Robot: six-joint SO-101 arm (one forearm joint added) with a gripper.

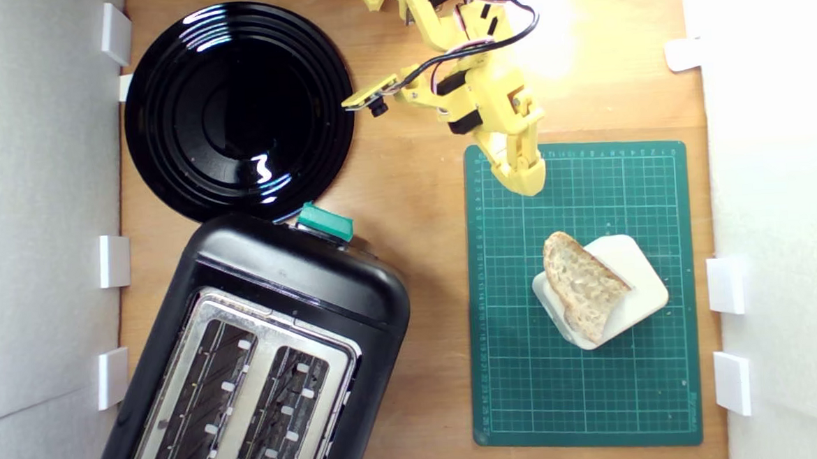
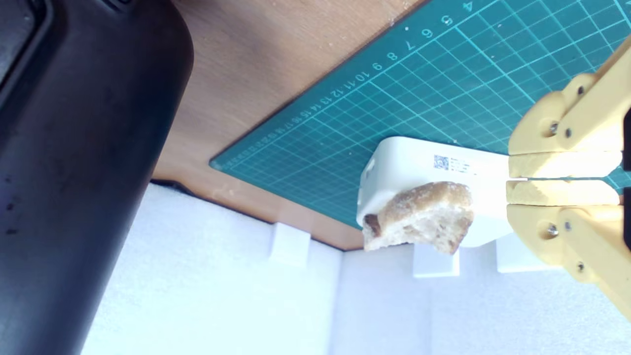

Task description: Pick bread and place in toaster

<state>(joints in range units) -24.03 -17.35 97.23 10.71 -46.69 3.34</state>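
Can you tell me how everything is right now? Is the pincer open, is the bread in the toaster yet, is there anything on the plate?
pincer: shut, holding nothing, above the mat's edge.
bread: untouched, lying on the white block, not yet in the toaster.
white block: lying on the green mat, bread on top.
toaster: both slots empty.
teal lever: cannot tell whether up or down.
black plate: nothing on it.
green mat: lying flat on the table.

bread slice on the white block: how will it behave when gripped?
The bread is thin with holey crumb, so probably light and crushable. It leans on the white block, so a nudge may slide it off. The pincer looks shut, apart from it.
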